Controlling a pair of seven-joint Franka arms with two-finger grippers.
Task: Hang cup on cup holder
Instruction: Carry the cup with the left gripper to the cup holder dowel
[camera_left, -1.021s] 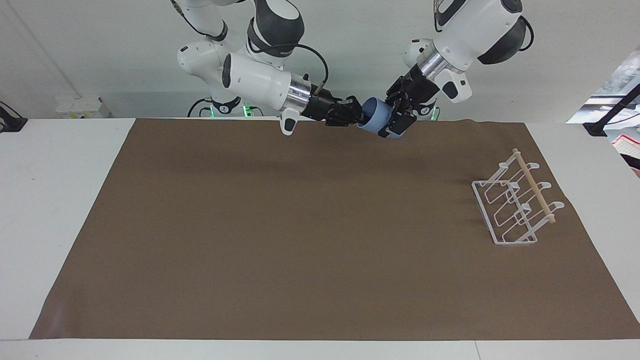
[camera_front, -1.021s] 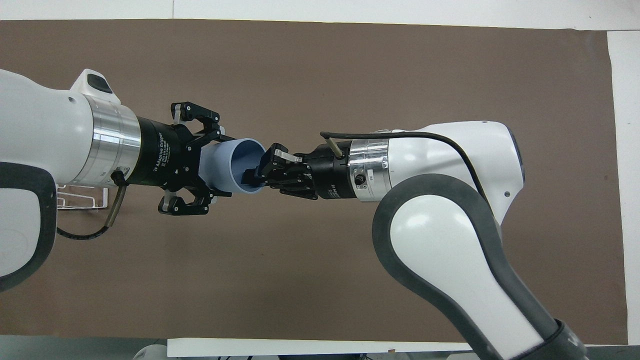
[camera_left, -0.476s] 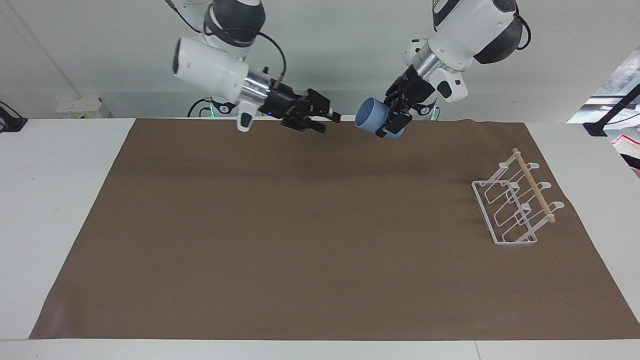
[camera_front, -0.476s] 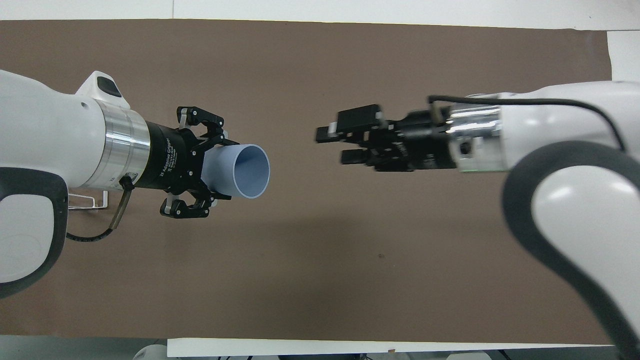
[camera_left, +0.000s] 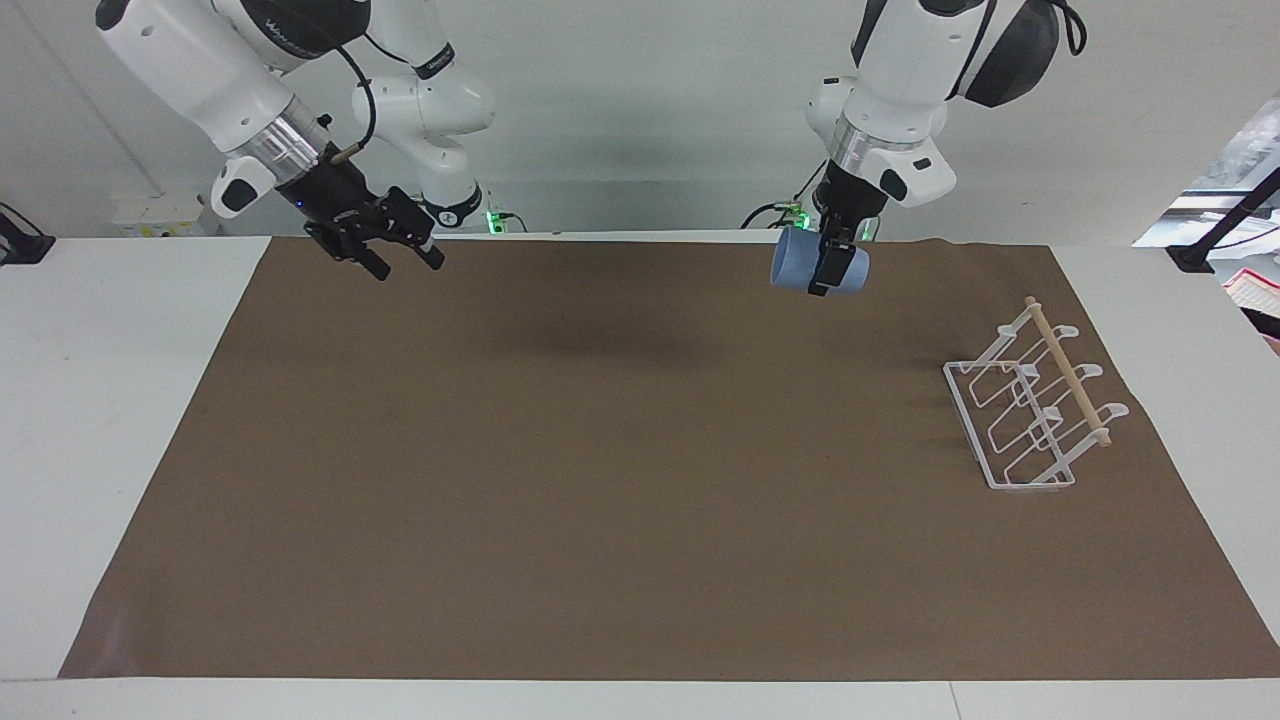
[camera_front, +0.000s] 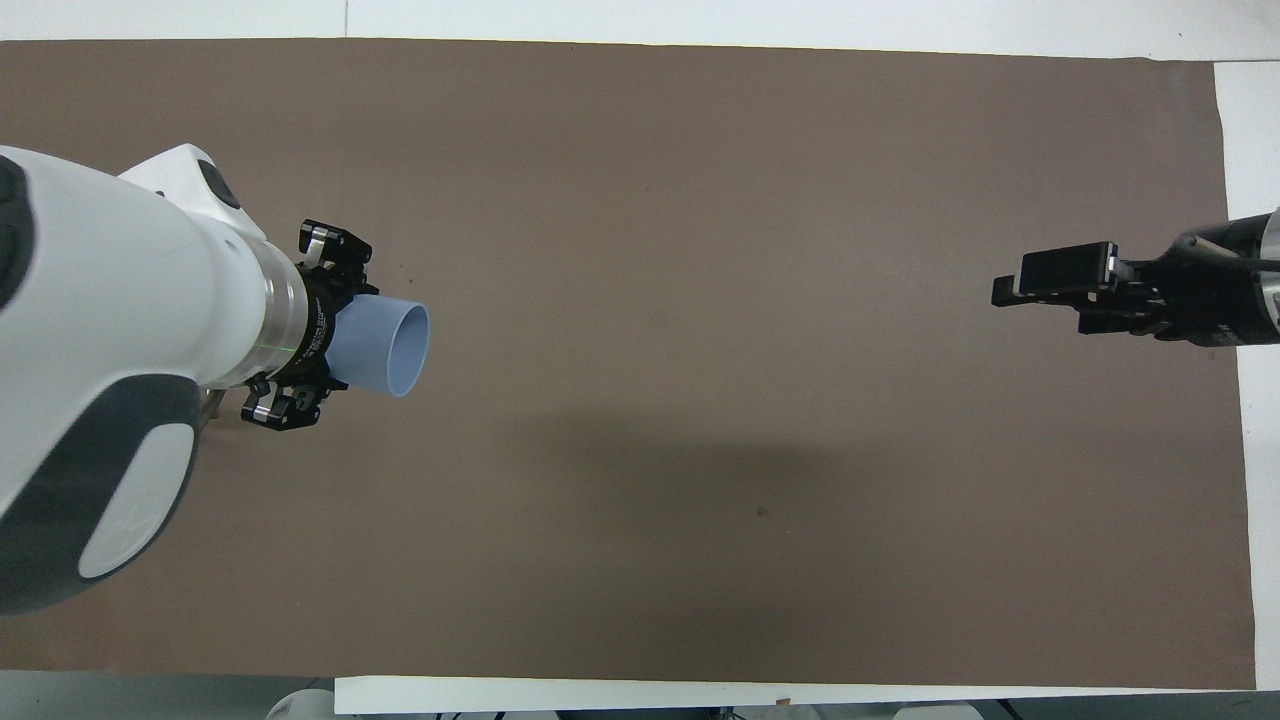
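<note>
The light-blue cup (camera_left: 797, 272) lies on its side in my left gripper (camera_left: 832, 270), which is shut on it in the air over the left arm's half of the brown mat, midway between its long edges. In the overhead view the cup (camera_front: 385, 347) points its open mouth toward the right arm's end, with the left gripper (camera_front: 340, 340) around its base. The white wire cup holder (camera_left: 1030, 412) with its wooden dowel stands on the mat at the left arm's end; the left arm hides it in the overhead view. My right gripper (camera_left: 400, 255) is open and empty over the middle of the mat's side at the right arm's end, and it also shows in the overhead view (camera_front: 1015, 292).
A brown mat (camera_left: 600, 450) covers most of the white table (camera_left: 120, 400). Nothing else stands on the mat.
The right gripper let go of the cup's rim and drew back to the right arm's end. The left gripper carried the cup a little toward the cup holder's end.
</note>
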